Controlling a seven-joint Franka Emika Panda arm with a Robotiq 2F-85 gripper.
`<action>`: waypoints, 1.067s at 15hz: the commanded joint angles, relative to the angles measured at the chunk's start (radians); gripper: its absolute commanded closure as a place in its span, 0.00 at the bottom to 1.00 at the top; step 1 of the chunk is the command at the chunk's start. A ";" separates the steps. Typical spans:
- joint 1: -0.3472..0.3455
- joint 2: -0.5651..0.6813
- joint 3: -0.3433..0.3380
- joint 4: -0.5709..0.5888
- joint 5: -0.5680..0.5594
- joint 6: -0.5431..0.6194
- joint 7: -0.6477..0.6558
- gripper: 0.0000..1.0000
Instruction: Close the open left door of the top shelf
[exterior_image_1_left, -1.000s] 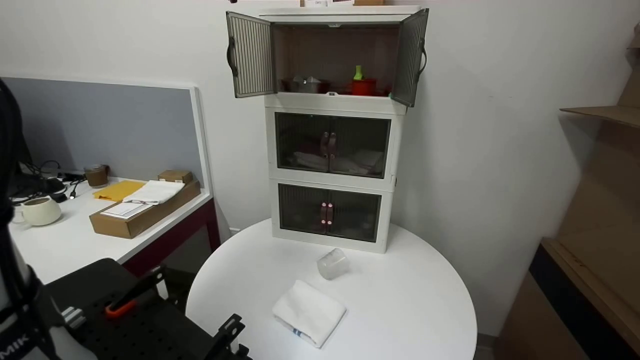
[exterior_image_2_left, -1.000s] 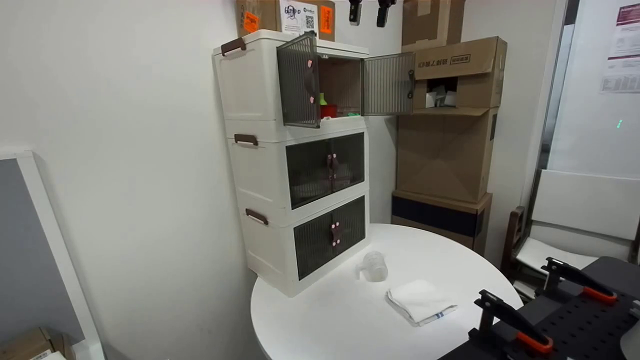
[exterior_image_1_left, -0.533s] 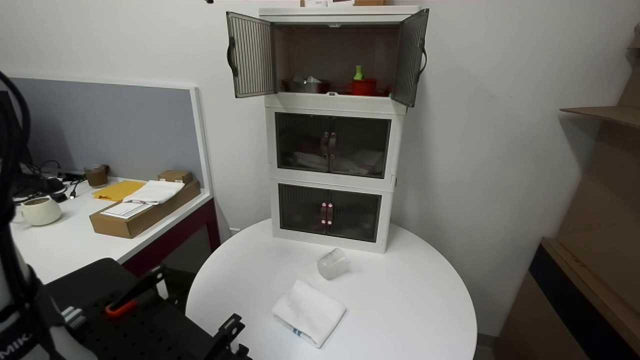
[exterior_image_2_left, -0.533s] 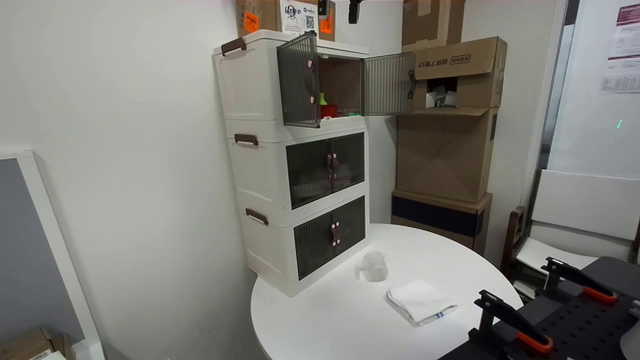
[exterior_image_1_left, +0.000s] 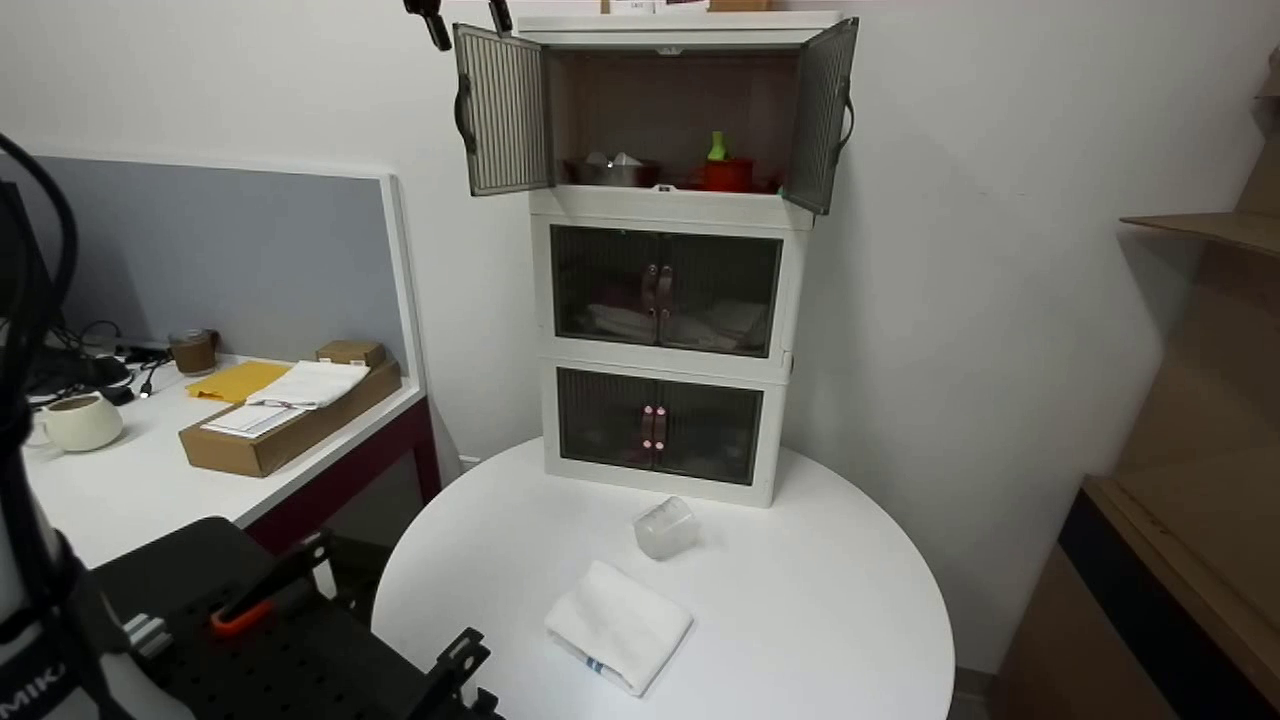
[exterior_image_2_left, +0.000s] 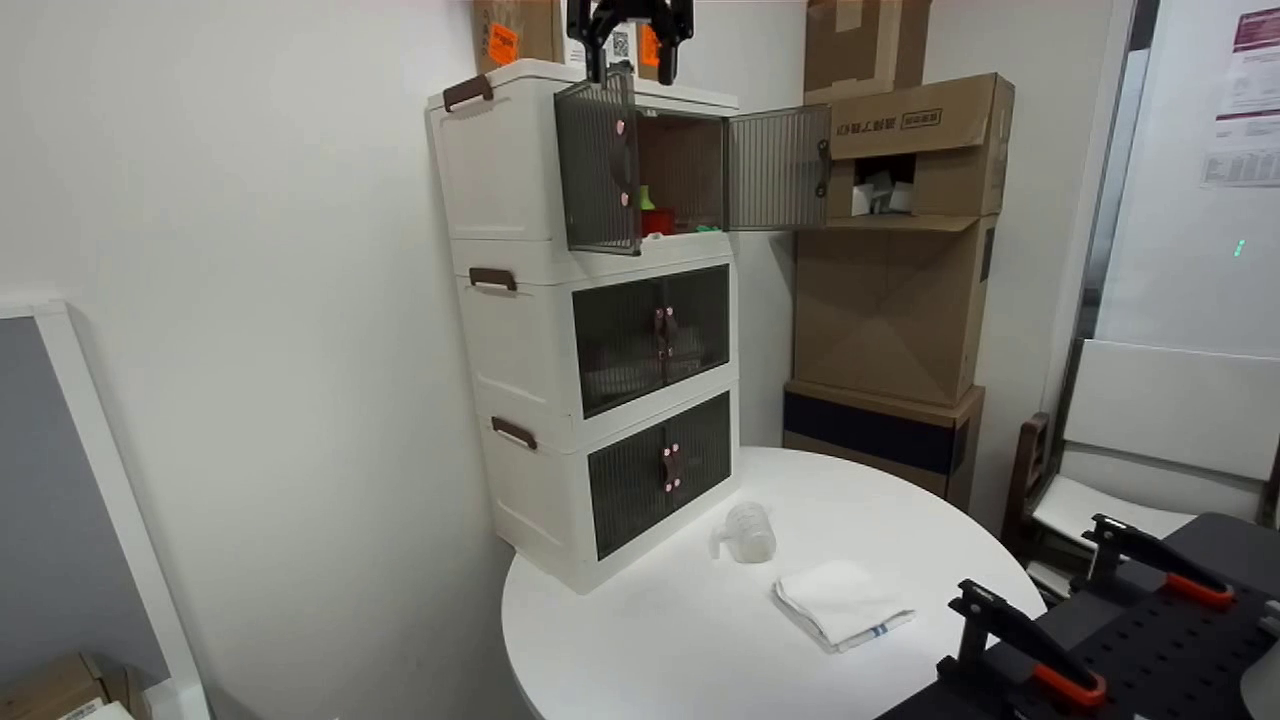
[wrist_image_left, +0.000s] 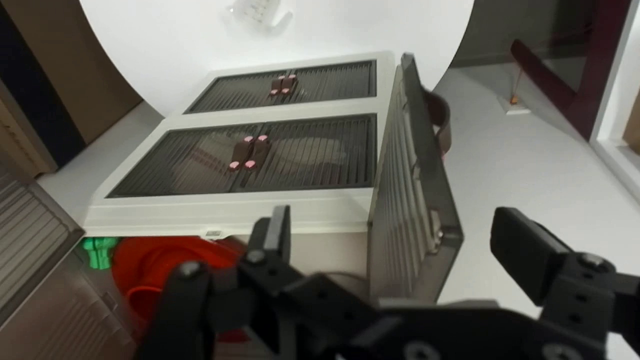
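The top shelf (exterior_image_1_left: 672, 207) is white, with both ribbed grey doors standing open. Its left door (exterior_image_1_left: 505, 115) swings outward and has a dark handle on its outer face. The same left door shows in an exterior view (exterior_image_2_left: 592, 170) and in the wrist view (wrist_image_left: 412, 200). My gripper (exterior_image_1_left: 472, 36) is open and empty, above the top edge of the left door. It also shows over that door in an exterior view (exterior_image_2_left: 631, 76). In the wrist view, the left door stands between the two spread fingers of the gripper (wrist_image_left: 397, 232), with gaps on both sides.
The right door (exterior_image_1_left: 822, 115) is open too. A red pot (exterior_image_1_left: 728, 174) stands inside the top shelf. Two closed cabinets stack below on a round white table (exterior_image_1_left: 800, 600), with a clear cup (exterior_image_1_left: 667, 528) and a white cloth (exterior_image_1_left: 620, 627). Cardboard boxes (exterior_image_2_left: 900, 300) stand nearby.
My gripper has come lower in both exterior views, and its fingers have moved over the left door. Both doors have stayed where they were.
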 joint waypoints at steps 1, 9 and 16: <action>-0.002 0.009 -0.017 -0.025 -0.122 0.139 0.165 0.00; -0.049 -0.071 -0.065 -0.065 -0.495 0.176 0.493 0.00; -0.075 -0.115 -0.151 -0.166 -0.217 0.361 0.150 0.00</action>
